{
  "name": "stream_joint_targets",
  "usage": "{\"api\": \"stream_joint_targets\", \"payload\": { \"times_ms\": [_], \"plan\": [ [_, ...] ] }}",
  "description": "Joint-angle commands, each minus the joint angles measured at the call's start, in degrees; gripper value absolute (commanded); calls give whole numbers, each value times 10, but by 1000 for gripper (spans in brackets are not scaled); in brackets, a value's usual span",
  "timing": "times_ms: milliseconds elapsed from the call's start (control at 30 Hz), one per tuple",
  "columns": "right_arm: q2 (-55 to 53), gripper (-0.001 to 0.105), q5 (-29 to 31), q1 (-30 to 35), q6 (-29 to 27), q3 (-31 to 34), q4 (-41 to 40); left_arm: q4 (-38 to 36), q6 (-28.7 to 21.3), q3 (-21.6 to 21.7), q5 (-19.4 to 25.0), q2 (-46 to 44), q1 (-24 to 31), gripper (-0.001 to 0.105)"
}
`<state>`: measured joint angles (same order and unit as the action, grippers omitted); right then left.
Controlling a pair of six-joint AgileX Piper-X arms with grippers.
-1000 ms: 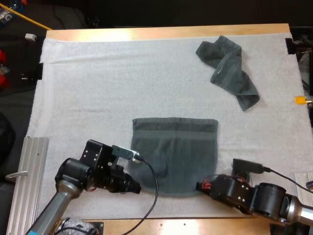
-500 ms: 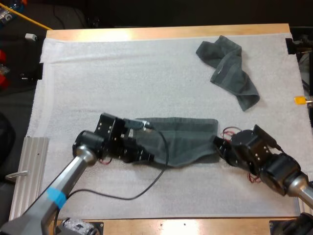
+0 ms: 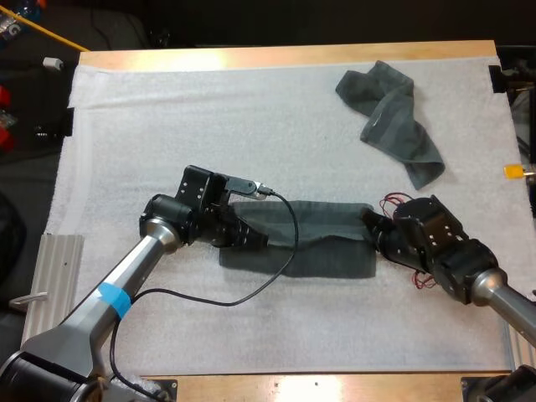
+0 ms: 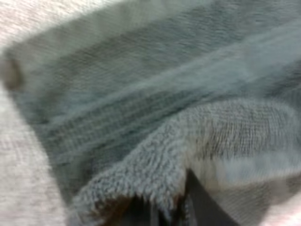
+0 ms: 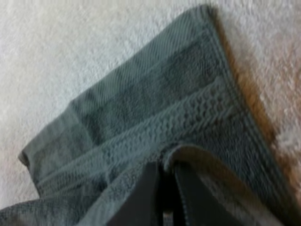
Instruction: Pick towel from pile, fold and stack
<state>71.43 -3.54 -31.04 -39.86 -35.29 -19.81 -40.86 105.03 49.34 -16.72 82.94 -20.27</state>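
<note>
Left fingers (image 4: 198, 205) and right fingers (image 5: 143, 193) are each pinching the towel (image 3: 322, 249) by its folded-over edge, first fold seemingly nearly done; crumpled towel (image 3: 389, 117) lying untouched, nothing stacked yet.

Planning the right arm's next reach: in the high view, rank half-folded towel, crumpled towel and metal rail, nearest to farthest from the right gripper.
1. half-folded towel, held in the right gripper's fingers, mid-mat.
2. crumpled towel, far right of the mat.
3. metal rail, at the mat's near-left edge.

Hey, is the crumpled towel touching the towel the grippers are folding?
No, the crumpled towel lies apart toward the mat's far right, with bare mat between it and the half-folded towel.
</note>
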Motion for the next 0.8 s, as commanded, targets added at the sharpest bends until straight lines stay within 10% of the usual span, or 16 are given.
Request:
{"api": "stream_joint_targets", "payload": {
  "times_ms": [0,433,633,767],
  "plan": [
    [2,0,1,2,-6,-4,16,11,-8,3,20,0,-2,0],
    [8,0,35,2,-16,-4,33,35,-66,3,20,0,-2,2],
    [8,2,35,2,-24,-4,34,39,-66,3,20,0,-2,35],
    [8,29,35,2,-24,-4,60,40,-69,3,20,0,-2,50]
  ]
}}
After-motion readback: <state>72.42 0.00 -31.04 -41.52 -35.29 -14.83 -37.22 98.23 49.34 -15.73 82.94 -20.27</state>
